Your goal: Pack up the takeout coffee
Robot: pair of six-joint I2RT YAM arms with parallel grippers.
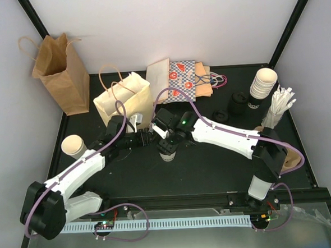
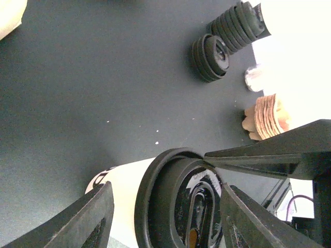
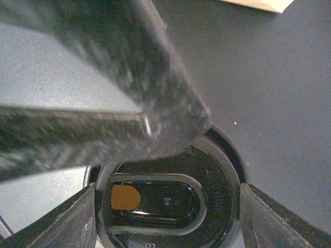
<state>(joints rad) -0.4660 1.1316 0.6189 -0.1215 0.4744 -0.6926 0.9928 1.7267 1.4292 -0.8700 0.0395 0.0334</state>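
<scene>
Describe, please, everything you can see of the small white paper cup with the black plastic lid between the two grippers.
The small white paper cup is held upright by the right gripper just above the black table. A round black plastic lid with an oval recess and a tan-showing sip hole sits on top. The left gripper's fingers are part open near the lid; the right gripper's grip the lid.

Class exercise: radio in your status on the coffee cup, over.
Left gripper part open near lid. Right gripper clamped on black lid. Cup unbagged. Grippers crowd each other.
</scene>
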